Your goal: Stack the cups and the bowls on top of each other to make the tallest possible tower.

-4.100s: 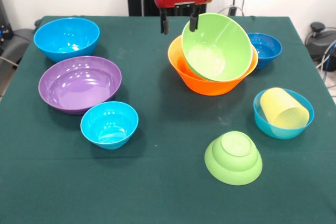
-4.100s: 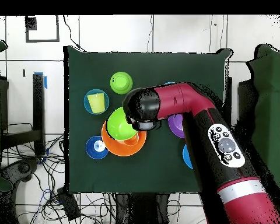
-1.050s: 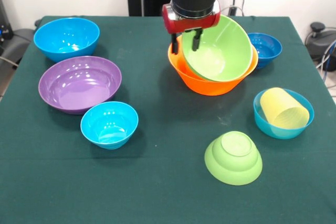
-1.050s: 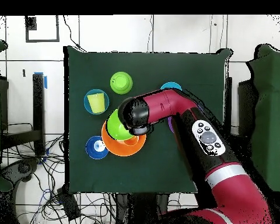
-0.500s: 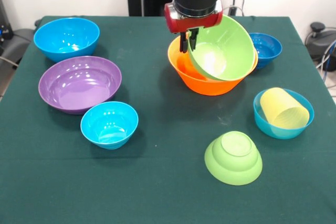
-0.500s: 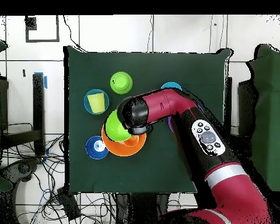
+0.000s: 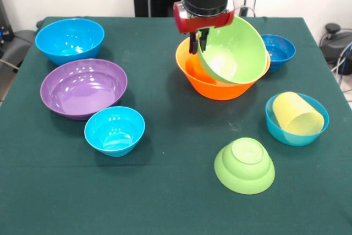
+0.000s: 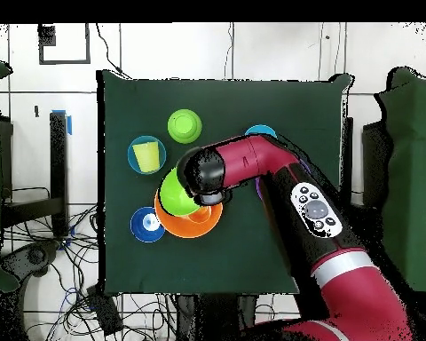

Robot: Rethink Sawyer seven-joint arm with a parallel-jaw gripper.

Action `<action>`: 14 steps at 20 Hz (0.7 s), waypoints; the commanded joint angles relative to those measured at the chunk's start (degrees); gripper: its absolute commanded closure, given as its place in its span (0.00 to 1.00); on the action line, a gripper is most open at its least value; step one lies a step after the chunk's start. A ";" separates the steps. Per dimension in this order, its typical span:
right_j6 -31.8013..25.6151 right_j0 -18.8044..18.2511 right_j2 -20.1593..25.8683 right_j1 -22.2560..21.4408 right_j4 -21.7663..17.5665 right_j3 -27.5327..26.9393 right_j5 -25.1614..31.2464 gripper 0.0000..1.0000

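At the upper middle of the front view the red and black gripper has its dark fingers drawn close together on the near-left rim of the large glossy lime green plastic bowl, one finger apparently inside the wall and one outside, so it looks pinched shut on that rim. The bowl sits tilted in the large glossy orange plastic bowl, its mouth turned toward the camera, probably because something inside the orange bowl props it up rather than letting it sit level. Behind them, at the upper right, is a small dark blue plastic bowl. At the right a translucent pale yellow plastic tumbler lies on its side in a small light blue bowl, and below the centre a small lime green bowl rests upside down on the green-clothed tabletop. At the left stand a large blue bowl, a large purple bowl and another small light blue bowl, all upright and apart. No tower is built yet.
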 commanded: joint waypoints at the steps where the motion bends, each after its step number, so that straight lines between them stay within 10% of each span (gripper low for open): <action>1: -5.65 -0.04 2.09 -3.51 1.75 4.48 -0.18 1.00; 14: -7.75 -0.58 3.38 -5.65 6.39 6.13 2.32 1.00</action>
